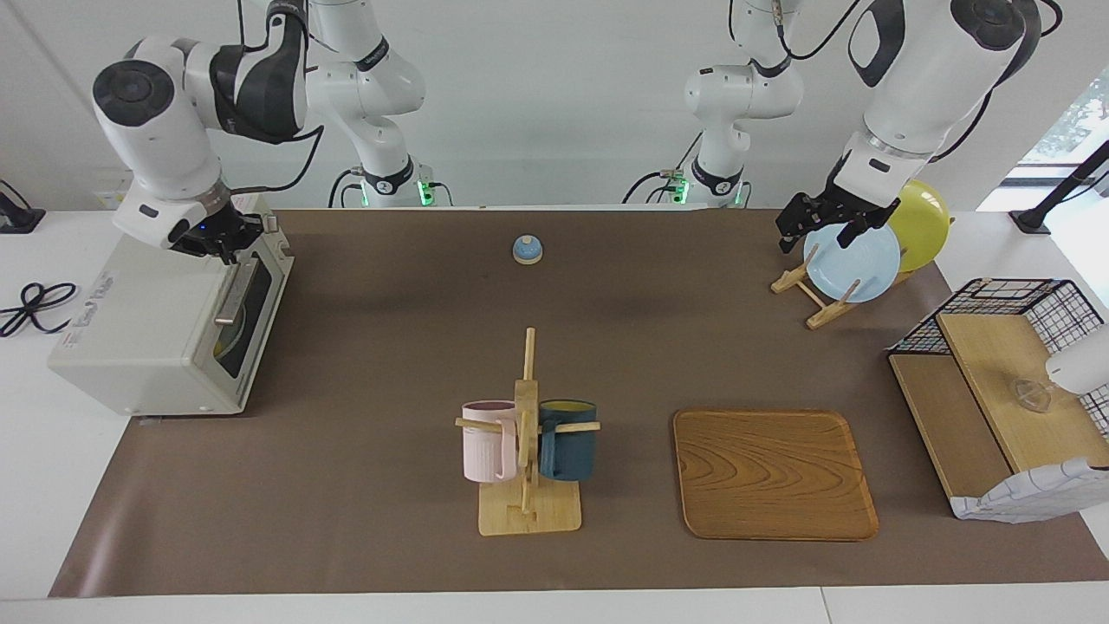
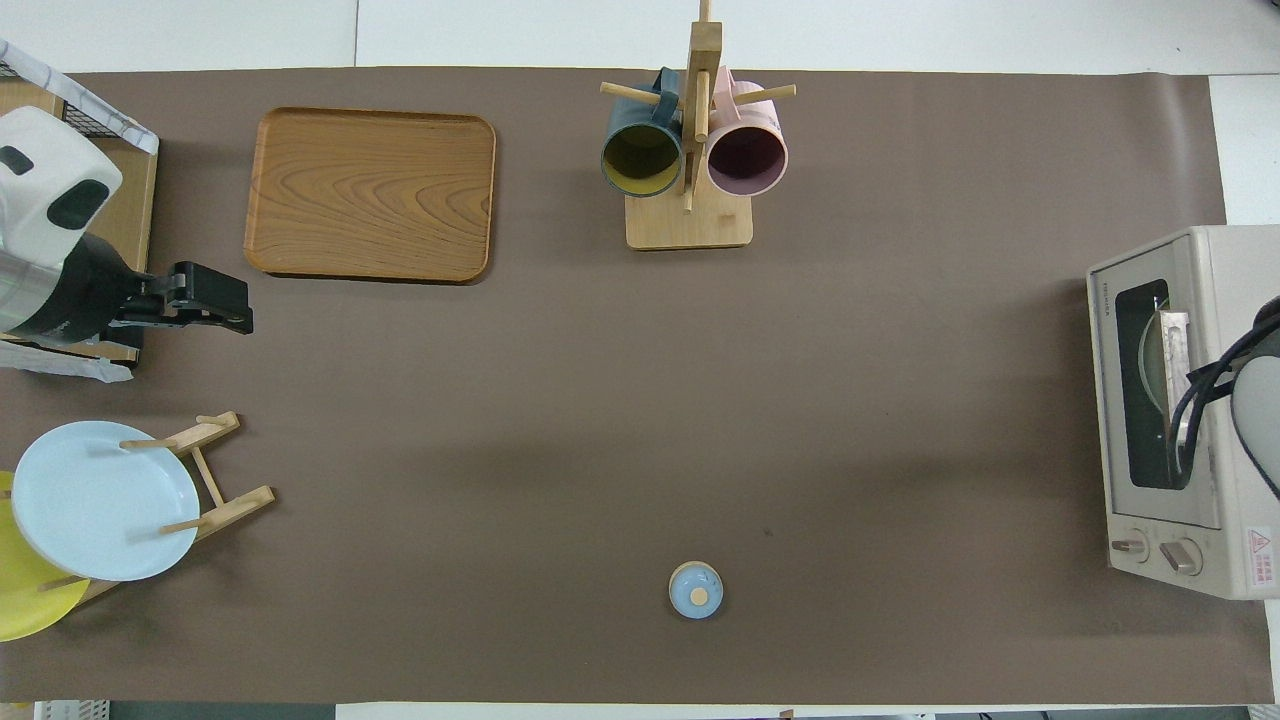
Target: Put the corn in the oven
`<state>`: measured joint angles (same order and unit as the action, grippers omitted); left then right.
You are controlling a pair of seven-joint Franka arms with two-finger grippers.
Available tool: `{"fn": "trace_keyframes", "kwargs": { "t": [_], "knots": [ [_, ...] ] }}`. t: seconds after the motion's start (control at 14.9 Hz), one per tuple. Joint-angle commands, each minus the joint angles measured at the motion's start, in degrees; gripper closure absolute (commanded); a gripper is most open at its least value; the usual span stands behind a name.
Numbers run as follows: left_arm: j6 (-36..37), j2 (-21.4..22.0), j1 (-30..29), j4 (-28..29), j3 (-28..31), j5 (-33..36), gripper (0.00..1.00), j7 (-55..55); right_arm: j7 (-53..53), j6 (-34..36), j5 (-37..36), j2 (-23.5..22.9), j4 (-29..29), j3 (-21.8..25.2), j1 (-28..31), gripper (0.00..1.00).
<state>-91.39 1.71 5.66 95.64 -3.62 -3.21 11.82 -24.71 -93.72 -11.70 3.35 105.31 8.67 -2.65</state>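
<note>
The cream-white oven (image 1: 143, 321) (image 2: 1205, 300) stands at the right arm's end of the table with its dark glass door (image 1: 247, 316) up and shut. The corn is hidden; only a dim greenish plate shows through the window (image 2: 1150, 380). My right gripper (image 1: 227, 245) hovers at the oven's top front edge, just above the silver handle (image 1: 232, 296). In the overhead view only the right arm's cable and wrist (image 2: 1255, 400) show over the oven. My left gripper (image 1: 821, 227) (image 2: 225, 305) waits open and holds nothing, over the mat beside the plate rack.
A mug rack (image 1: 526, 433) with a pink and a dark blue mug stands mid-table, a wooden tray (image 1: 774, 472) beside it. A blue plate (image 1: 853, 264) and a yellow plate (image 1: 923, 221) lean in their rack. A small blue bell (image 1: 527, 250) sits near the robots, and a wire shelf (image 1: 996, 381) stands at the left arm's end.
</note>
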Motion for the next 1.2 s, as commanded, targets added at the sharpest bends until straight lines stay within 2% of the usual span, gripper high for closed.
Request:
{"fn": "trace_keyframes", "kwargs": {
  "t": [0.0, 0.13, 0.27, 0.4, 0.47, 0.67, 1.14],
  "knots": [
    [-0.4, 0.9, -0.5, 0.9, -0.3, 0.5, 0.00, -0.1, -1.2, 4.1, 5.8, -3.1, -8.6, -0.8, 0.7, 0.00],
    [-0.3, 0.9, -0.5, 0.9, -0.3, 0.5, 0.00, -0.1, 2.1, 7.3, 7.0, -4.9, -13.4, -1.3, -0.1, 0.00],
    [-0.4, 0.9, -0.5, 0.9, -0.3, 0.5, 0.00, -0.1, 11.4, 12.0, 7.1, -7.4, -18.4, -1.2, -3.0, 0.00],
    [-0.3, 0.9, -0.5, 0.9, -0.3, 0.5, 0.00, -0.1, 13.3, 14.8, 7.6, -11.2, -24.3, -1.2, -3.2, 0.00],
    [-0.3, 0.9, -0.5, 0.9, -0.3, 0.5, 0.00, -0.1, 13.5, 15.6, 10.4, -12.7, -26.4, -1.2, -2.7, 0.00],
    [-0.3, 0.9, -0.5, 0.9, -0.3, 0.5, 0.00, -0.1, 13.5, 14.9, 12.7, -12.7, -26.5, -1.0, -2.7, 0.00],
    [-0.3, 0.9, -0.5, 0.9, -0.3, 0.5, 0.00, -0.1, 15.7, 14.2, 12.2, -10.7, -24.5, -0.8, -2.9, 0.00]
  ]
}}
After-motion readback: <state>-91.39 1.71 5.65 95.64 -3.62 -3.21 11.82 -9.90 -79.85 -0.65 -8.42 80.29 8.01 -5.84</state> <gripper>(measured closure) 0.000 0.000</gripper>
